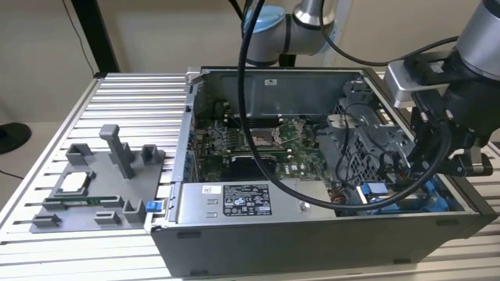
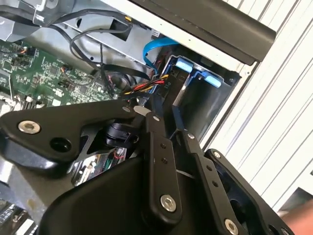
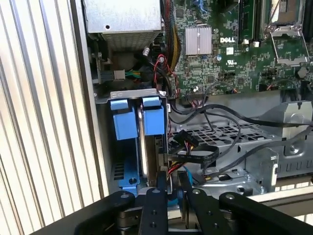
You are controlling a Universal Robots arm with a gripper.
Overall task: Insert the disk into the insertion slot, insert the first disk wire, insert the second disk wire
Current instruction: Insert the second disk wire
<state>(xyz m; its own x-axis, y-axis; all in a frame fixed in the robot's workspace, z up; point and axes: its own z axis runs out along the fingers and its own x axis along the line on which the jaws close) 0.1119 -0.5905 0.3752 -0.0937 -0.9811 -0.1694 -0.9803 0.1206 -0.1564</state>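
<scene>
The insertion slot [image 3: 132, 147] is a blue plastic bay with two square blue tabs [image 2: 195, 71], set in the case corner [image 1: 406, 199] at the exterior view's right. A pale metal edge [image 3: 144, 152] stands upright between the blue parts; I cannot tell whether it is the disk. My gripper [image 3: 172, 188] hangs right at the bay's mouth, its black fingers [image 2: 156, 147] drawn close together. A disk wire [image 2: 146, 88] of yellow, red and black strands ends in a black plug between the fingertips. A second black plug [image 3: 188, 141] lies loose beside the bay.
A blue flat cable [image 2: 154, 46] loops beside the bay. The grey perforated drive cage [image 3: 234, 137] and the green motherboard [image 1: 258, 146] lie alongside. The labelled power-supply box [image 1: 246, 202] fills the case's front. A grey fixture [image 1: 93, 187] stands on the ribbed table.
</scene>
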